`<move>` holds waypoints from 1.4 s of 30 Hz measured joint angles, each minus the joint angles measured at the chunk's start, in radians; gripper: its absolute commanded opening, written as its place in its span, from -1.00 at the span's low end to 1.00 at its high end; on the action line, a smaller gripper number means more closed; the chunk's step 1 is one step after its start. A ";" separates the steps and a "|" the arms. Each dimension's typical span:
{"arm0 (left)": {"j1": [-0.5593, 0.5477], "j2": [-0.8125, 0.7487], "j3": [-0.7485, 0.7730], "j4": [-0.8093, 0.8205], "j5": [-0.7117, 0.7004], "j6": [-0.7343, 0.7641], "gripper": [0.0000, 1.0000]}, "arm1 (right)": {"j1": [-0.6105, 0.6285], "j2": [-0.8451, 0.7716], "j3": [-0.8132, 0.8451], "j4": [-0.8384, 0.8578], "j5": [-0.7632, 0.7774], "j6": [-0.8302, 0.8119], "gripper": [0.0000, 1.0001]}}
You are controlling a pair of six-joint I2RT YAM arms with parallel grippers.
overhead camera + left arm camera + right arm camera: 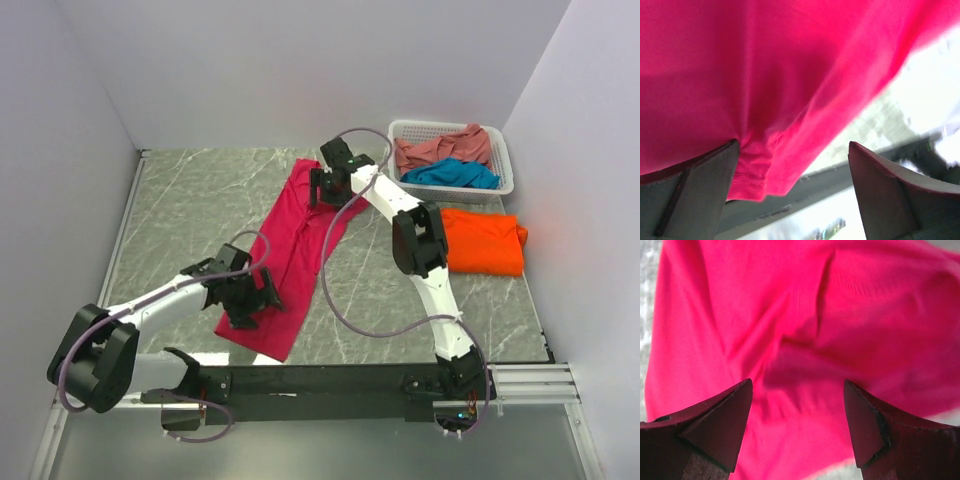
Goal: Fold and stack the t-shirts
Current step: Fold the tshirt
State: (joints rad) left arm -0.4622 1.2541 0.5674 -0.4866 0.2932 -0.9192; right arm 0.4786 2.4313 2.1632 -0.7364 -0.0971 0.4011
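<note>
Magenta-pink t-shirt (295,250) is lying flat on the grey marbled table (190,210) as a long narrow strip, its long axis running from the near edge towards the far side and leaning a little to the right as it goes. Its near end is pointing at the arms' mounting rail, and its far end is reaching towards the middle of the far side. Creases are running lengthwise down the cloth.

Left arm (160,305) is stretching low from the near left corner out to the right, carrying the left gripper (245,300) over the strip's near end. In the left wrist view this gripper (792,145) is standing with its jaws spread fully wide and gripping nothing; the hem is bunching against one of its fingers (700,190).

Right arm (420,250) is rising from the near right and bending back to the left, holding the right gripper (322,188) over the strip's far end. Its jaws are also parted wide in the right wrist view (797,382), with wrinkled cloth lying under the gap and nothing clamped.

Orange t-shirt (485,240) is sitting folded at the right, well apart from the strip. Just beyond it the white basket (505,165) is holding the crumpled salmon-pink t-shirt (440,148) and, on its near side, the teal-blue t-shirt (455,175)
</note>
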 measured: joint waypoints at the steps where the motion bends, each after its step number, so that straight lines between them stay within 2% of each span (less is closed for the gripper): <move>1: -0.026 -0.002 -0.013 0.024 0.026 -0.014 0.99 | -0.001 0.031 0.038 -0.011 -0.009 -0.012 0.61; 7: -0.196 0.033 -0.054 0.153 0.161 -0.109 0.99 | -0.006 0.121 0.176 -0.019 -0.062 -0.098 0.67; 12: -0.308 0.133 0.005 0.195 0.206 -0.144 0.99 | -0.018 0.170 0.235 0.054 -0.105 -0.167 0.73; 13: -0.327 0.153 0.026 0.192 0.200 -0.144 0.99 | -0.020 0.169 0.225 0.087 -0.110 -0.185 0.78; 16: -0.367 0.184 0.087 0.172 0.148 -0.134 0.99 | -0.027 0.169 0.211 0.151 -0.111 -0.220 0.79; 22: -0.375 0.175 0.211 0.080 0.023 -0.094 0.99 | -0.034 0.124 0.201 0.212 -0.041 -0.270 0.92; 27: -0.375 0.101 0.235 -0.041 -0.110 -0.089 0.99 | -0.037 -0.144 -0.053 0.235 0.055 -0.254 0.93; 31: -0.340 -0.004 0.140 -0.126 -0.189 -0.101 0.99 | -0.038 -0.447 -0.324 0.269 0.093 -0.185 0.93; 36: -0.294 -0.054 0.024 -0.237 -0.239 -0.129 0.97 | -0.019 -0.814 -0.755 0.359 0.125 -0.057 0.93; 39: -0.294 -0.080 0.001 -0.266 -0.239 -0.146 0.76 | 0.037 -0.940 -0.969 0.377 0.154 0.004 0.93; 40: -0.294 -0.090 -0.003 -0.271 -0.238 -0.148 0.59 | 0.062 -0.958 -1.017 0.375 0.161 0.016 0.92; 42: -0.294 -0.112 -0.014 -0.280 -0.234 -0.153 0.43 | 0.106 -0.974 -1.086 0.368 0.172 0.039 0.92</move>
State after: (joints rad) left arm -0.7567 1.1419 0.5529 -0.7666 0.0589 -1.0721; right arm 0.5846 1.4574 1.0775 -0.3683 0.0750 0.4400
